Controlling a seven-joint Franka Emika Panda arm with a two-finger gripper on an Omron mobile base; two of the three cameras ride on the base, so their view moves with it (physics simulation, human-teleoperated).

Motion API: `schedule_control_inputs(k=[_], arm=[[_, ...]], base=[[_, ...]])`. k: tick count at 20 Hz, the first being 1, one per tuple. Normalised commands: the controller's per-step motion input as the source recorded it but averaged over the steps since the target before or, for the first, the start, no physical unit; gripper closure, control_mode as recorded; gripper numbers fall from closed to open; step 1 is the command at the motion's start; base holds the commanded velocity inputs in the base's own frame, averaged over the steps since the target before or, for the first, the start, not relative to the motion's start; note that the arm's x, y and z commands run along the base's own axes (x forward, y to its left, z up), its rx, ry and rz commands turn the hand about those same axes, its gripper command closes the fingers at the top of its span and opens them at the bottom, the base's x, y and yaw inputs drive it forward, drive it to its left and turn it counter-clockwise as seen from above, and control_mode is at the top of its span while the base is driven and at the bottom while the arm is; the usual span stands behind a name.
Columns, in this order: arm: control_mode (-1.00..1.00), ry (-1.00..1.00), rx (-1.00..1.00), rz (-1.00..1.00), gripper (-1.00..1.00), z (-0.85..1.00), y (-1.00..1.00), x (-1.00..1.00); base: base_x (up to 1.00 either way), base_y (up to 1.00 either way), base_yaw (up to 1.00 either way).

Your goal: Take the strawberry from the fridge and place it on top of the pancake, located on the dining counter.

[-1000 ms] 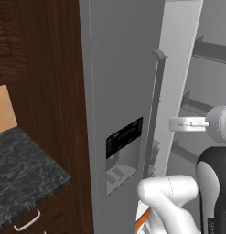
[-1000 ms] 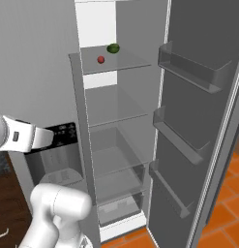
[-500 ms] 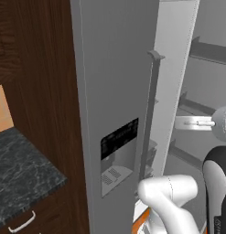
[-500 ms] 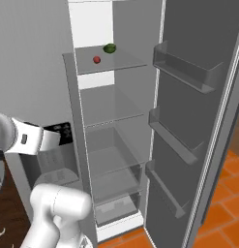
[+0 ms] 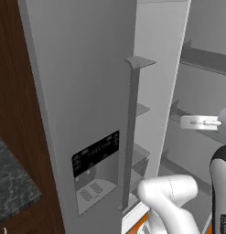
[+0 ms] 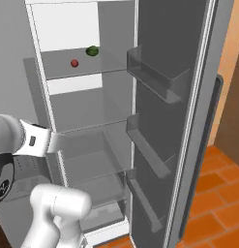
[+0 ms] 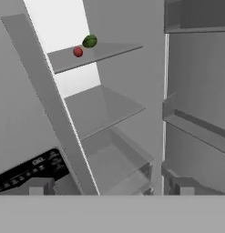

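The fridge (image 5: 87, 82) stands with its right door (image 6: 176, 97) swung open and its left door shut. A tiny red strawberry (image 6: 74, 63) (image 7: 78, 52) lies on the top glass shelf (image 7: 104, 51), just beside a small dark green round item (image 6: 92, 50) (image 7: 89, 42). My gripper (image 6: 56, 143) (image 5: 185, 122) (image 7: 109, 189) is open and holds nothing. It hovers at middle-shelf height in front of the fridge opening, well below the strawberry and short of it. The pancake and the dining counter are out of view.
The left door carries a long vertical handle (image 5: 131, 137) and a black dispenser panel (image 5: 96, 153). Door bins (image 6: 152, 72) jut from the open door. A black-topped counter (image 5: 13, 192) and dark wood cabinet (image 5: 11, 68) lie left; orange floor tiles (image 6: 217, 184) lie right.
The whole picture has shifted as the camera moved: the fridge interior slid left in the right base view and the left door looms larger. The hand keeps about the same height.
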Motion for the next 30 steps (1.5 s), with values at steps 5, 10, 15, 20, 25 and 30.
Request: schedule_control_inputs(k=[5,10,15,20,25,30], arm=[[1.00,0.00,0.00,0.00,-1.00,0.00,0.00,0.00],[1.00,0.00,0.00,0.00,-1.00,0.00,0.00,0.00],[1.00,0.00,0.00,0.00,-1.00,0.00,0.00,0.00],[1.00,0.00,0.00,0.00,-1.00,0.00,0.00,0.00],[1.00,0.00,0.00,0.00,-1.00,0.00,0.00,0.00],[1.00,0.00,0.00,0.00,-1.00,0.00,0.00,0.00]], base=[[0.20,-0.39,0.35],[0.24,-0.40,0.38],[0.27,-0.40,0.36],[0.31,-0.40,0.30],[0.47,-0.09,0.19],[0.58,0.02,0.05]])
